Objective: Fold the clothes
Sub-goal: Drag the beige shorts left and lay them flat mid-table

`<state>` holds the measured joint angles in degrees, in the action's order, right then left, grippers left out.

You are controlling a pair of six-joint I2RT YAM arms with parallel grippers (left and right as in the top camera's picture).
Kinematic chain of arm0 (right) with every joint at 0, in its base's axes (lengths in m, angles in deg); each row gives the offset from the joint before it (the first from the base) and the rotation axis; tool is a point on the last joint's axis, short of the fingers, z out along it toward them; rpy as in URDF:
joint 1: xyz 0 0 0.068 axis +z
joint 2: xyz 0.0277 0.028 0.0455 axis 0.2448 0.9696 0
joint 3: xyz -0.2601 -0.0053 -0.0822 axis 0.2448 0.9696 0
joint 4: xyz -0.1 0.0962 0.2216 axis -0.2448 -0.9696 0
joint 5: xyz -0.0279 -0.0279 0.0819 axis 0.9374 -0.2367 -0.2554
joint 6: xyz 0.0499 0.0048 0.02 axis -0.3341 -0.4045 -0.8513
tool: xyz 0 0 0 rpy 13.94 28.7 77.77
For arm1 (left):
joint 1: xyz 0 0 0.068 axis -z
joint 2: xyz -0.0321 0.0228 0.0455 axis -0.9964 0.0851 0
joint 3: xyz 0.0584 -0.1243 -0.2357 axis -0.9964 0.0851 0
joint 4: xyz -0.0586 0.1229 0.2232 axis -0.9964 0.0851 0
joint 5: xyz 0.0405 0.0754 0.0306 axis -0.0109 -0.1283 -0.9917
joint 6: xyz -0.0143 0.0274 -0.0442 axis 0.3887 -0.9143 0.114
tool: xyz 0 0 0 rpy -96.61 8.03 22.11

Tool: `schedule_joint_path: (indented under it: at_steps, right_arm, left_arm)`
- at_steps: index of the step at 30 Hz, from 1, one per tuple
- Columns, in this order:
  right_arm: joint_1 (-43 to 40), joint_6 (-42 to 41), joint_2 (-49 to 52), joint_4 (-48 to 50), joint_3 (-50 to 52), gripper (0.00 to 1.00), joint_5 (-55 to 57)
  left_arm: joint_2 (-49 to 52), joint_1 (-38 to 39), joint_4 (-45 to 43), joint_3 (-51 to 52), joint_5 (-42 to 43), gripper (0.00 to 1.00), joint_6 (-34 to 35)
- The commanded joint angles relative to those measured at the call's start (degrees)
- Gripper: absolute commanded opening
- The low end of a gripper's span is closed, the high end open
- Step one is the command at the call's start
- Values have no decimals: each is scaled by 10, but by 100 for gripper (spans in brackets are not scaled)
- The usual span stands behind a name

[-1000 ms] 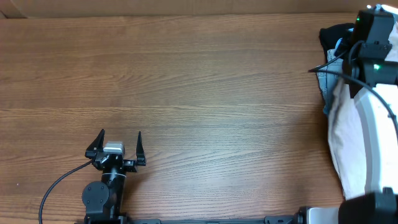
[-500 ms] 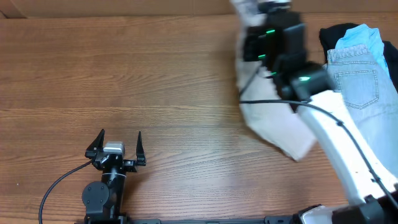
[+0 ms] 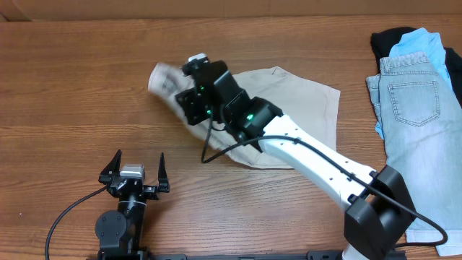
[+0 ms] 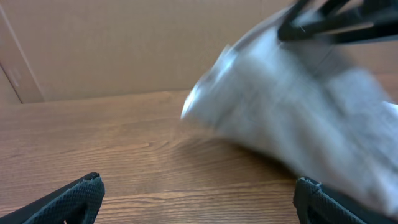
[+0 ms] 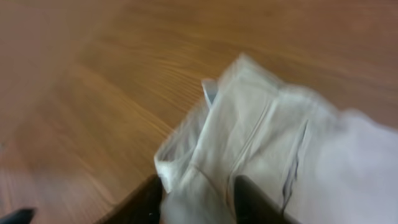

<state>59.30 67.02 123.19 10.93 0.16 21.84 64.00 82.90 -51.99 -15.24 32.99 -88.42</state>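
Observation:
The pale beige shorts [image 3: 303,101] lie spread across the middle of the table, their left end lifted and blurred. My right gripper [image 3: 179,87] holds that end. In the right wrist view, bunched beige cloth [image 5: 267,137] fills the gap between the two dark fingers of the right gripper [image 5: 199,193]. My left gripper [image 3: 139,160] rests open near the front edge, apart from the cloth. The left wrist view shows the left gripper [image 4: 199,199] with bare wood between its fingertips and the beige shorts [image 4: 298,99] blurred ahead to the right.
Light-blue denim shorts [image 3: 415,94] lie at the right edge, over a sky-blue garment [image 3: 419,40] and a black garment [image 3: 386,40]. The right arm [image 3: 317,159] stretches diagonally over the table. A cardboard wall [image 4: 124,43] runs along the back.
My right arm has swept from the pile at the right edge leftward across the table, dragging the beige shorts to the middle. The left arm has not moved.

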Motion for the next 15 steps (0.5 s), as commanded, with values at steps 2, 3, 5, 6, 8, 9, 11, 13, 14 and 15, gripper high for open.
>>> schedule_joint_path:
  at_steps: [2,3,5,6,8,9,11,13,14,15]
  right_arm:
    - [-2,0,-26,12,-25,100,-5]
    - [-9,0,-31,9,-25,100,-4]
    - [-35,0,-46,-3,-25,100,-4]
    - [-50,0,-56,-12,-25,100,-4]
    - [-88,0,-78,-37,-25,100,-5]
    - [-108,0,-89,-52,-25,100,-5]
    - [-154,0,-108,-87,-25,100,-5]
    - [-210,0,-124,-129,-25,100,-5]
    - [-236,0,-128,-147,-25,100,-5]
    - [-261,0,-130,-164,-25,100,-5]
  left_arm:
    - [-2,4,1,2,-4,100,9]
    - [-2,4,1,2,-4,100,9]
    - [-2,4,1,2,-4,100,9]
    - [-2,4,1,2,-4,100,9]
    - [-2,4,1,2,-4,99,9]
    - [-2,4,1,2,-4,100,9]
    - [-2,4,1,2,-4,100,9]
    - [-2,4,1,2,-4,100,9]
    - [-2,4,1,2,-4,100,9]
    - [-2,4,1,2,-4,100,9]
